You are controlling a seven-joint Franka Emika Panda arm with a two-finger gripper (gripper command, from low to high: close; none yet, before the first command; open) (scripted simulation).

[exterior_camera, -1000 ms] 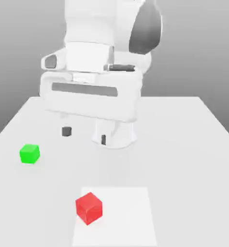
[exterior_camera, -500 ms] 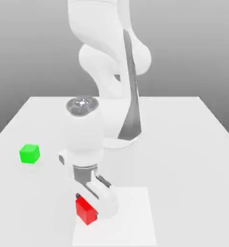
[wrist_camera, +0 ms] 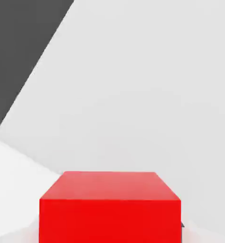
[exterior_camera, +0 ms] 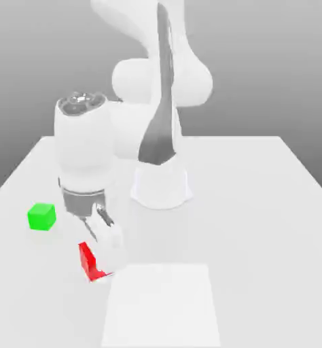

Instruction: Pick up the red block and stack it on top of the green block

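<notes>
Starting at the exterior view's left, the green block (exterior_camera: 41, 217) is sitting on the white counter (exterior_camera: 259, 204), near that left edge, with bare counter around it. Just to its right, the arm's white wrist section is pointing downward, and the gripper (exterior_camera: 98, 262) is reaching down below it. The fingers (exterior_camera: 104, 219) are clamping the red block (exterior_camera: 88, 260), which is showing as a red sliver on the left side of the white hand, the rest of it covered by the hand. The red block is lying lower in the picture than the green block and somewhat to its right, well apart from it. Right of the red block, a lighter square patch (exterior_camera: 160, 306) is lying flat on the counter, and the block is sitting just beside its upper left corner. Farther back, the arm's base (exterior_camera: 160, 187) is standing mid-counter. In the hand view, the red block (wrist_camera: 109, 206) is appearing large and close, directly beneath the camera.
</notes>
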